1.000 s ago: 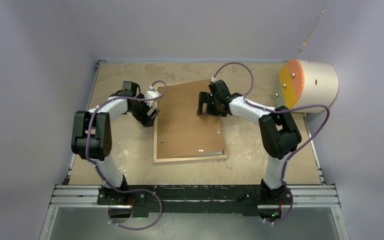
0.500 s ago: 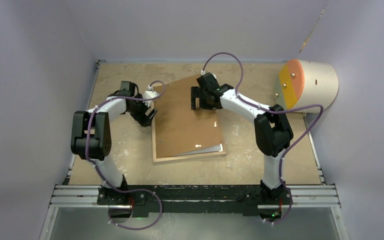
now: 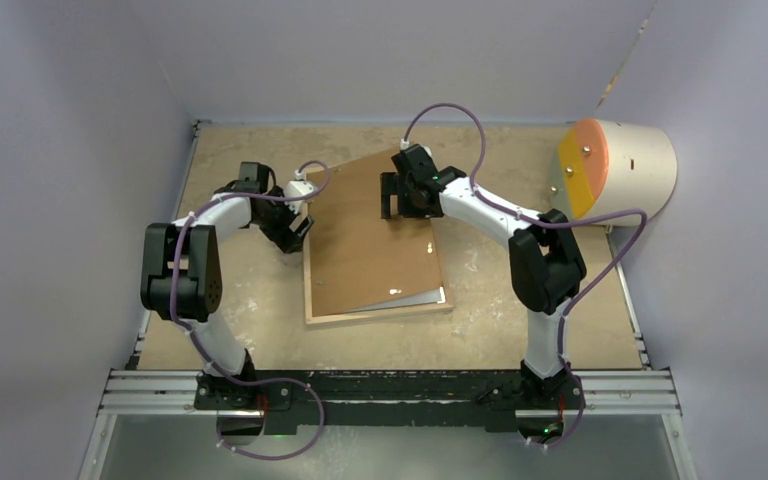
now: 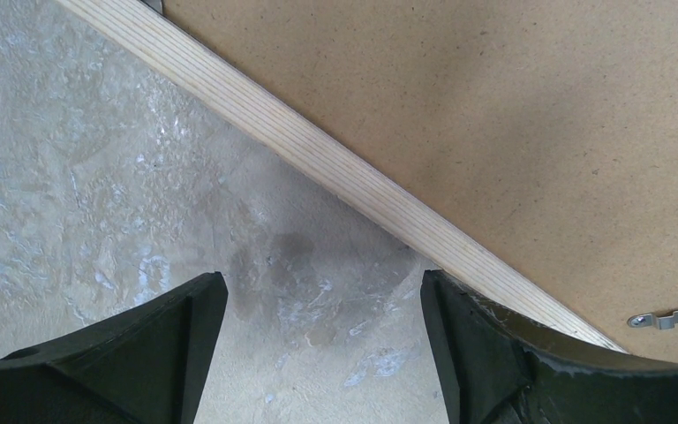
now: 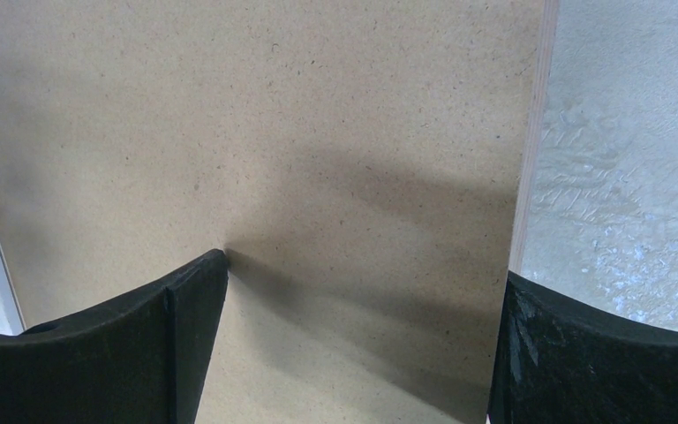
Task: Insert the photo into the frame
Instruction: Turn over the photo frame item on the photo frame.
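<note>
The frame (image 3: 310, 296) lies back-up on the table, its light wood rim (image 4: 318, 150) showing. A brown backing board (image 3: 375, 235) rests askew on it. A pale strip (image 3: 418, 299) peeks from under the board's near right edge; I cannot tell whether it is the photo. My left gripper (image 3: 295, 234) stands open just left of the frame, over bare table (image 4: 322, 291), with its right finger (image 4: 477, 353) against the rim. My right gripper (image 3: 400, 207) is open over the board's far part (image 5: 362, 274). Its left fingertip (image 5: 203, 283) rests on the board and its right finger (image 5: 583, 353) sits at the board's edge.
A cream drum with an orange face (image 3: 610, 165) lies at the far right corner. A small metal clip (image 4: 662, 319) sits on the board near the rim. Grey walls close in the worn table (image 3: 240, 300) on three sides.
My right gripper moved away from me and leftward on the board. The board turned with it, its near right corner swinging left and baring the pale strip. The left arm barely moved.
</note>
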`<state>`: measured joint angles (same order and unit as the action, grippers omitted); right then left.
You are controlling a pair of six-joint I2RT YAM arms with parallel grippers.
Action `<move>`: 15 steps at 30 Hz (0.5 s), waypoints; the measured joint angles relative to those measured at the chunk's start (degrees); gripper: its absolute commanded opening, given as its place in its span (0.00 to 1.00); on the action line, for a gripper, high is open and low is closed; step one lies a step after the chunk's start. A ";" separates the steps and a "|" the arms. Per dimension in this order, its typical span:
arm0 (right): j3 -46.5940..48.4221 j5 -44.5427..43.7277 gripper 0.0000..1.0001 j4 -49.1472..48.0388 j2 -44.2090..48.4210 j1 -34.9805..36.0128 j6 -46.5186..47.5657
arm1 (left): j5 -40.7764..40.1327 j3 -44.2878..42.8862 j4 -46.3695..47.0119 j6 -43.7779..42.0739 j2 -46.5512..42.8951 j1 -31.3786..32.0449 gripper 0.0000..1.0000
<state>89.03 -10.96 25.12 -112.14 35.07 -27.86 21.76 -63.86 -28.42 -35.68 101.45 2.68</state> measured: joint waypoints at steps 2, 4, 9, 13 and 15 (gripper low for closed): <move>-0.02 0.22 0.99 -0.04 0.13 -0.02 0.26 | 0.11 0.00 -0.09 -0.04 0.00 -0.04 0.85; -0.26 0.76 0.99 -0.09 0.37 -0.09 0.76 | 0.15 0.00 -0.35 -0.09 -0.02 -0.04 0.85; -0.66 3.50 0.99 0.39 0.81 -0.83 2.29 | 0.44 0.00 -0.74 -0.17 -0.11 -0.24 0.85; -3.26 8.02 0.99 0.13 2.29 -2.71 3.15 | 0.66 0.00 -0.92 -0.17 -0.26 -0.52 0.85; -5.11 11.43 0.99 -0.31 3.32 -4.22 3.19 | 0.83 0.00 -1.07 -0.20 -0.35 -0.68 0.85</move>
<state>83.92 0.47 24.82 -108.81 30.85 -24.67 22.59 -63.86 -29.50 -35.88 101.10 2.00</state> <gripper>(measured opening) 0.988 0.851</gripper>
